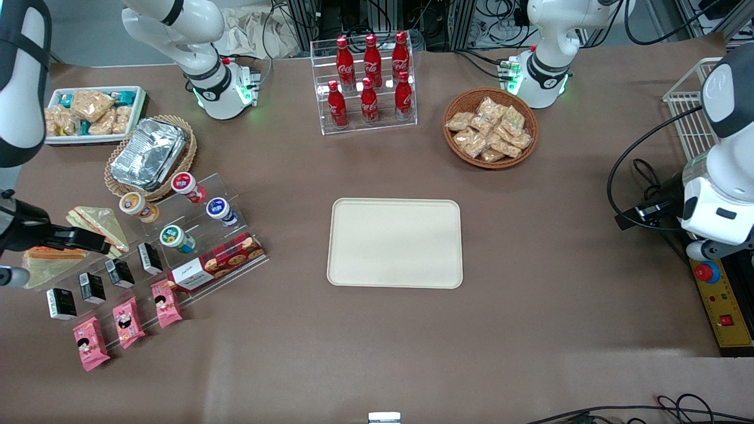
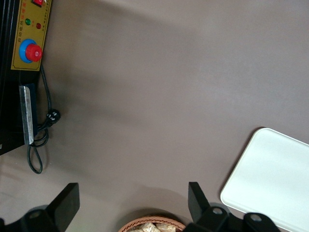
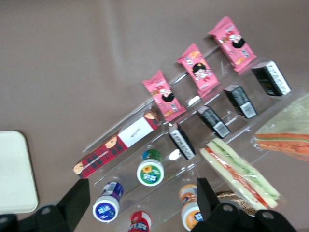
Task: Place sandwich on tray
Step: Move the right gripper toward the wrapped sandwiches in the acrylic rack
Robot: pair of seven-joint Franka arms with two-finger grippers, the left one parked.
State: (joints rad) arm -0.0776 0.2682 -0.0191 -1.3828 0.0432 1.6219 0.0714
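Gripper fingers spread wide, holding nothing, above clear display rack w/ yogurt cups, sandwich w/ orange filling just beside gripper, on table, tray well apart, mid-table, bare

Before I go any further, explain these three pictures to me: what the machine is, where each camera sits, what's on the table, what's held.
Two robot arms stand at a brown table. One camera looks down from the front; the other two ride on the arms' wrists. The working arm's claw hangs open above a clear rack of snacks, holding nothing. The orange-filled sandwich lies beside that rack, at the working arm's end. The cream tray sits mid-table, bare. Cola bottles and a basket of packets stand farther from the front camera.
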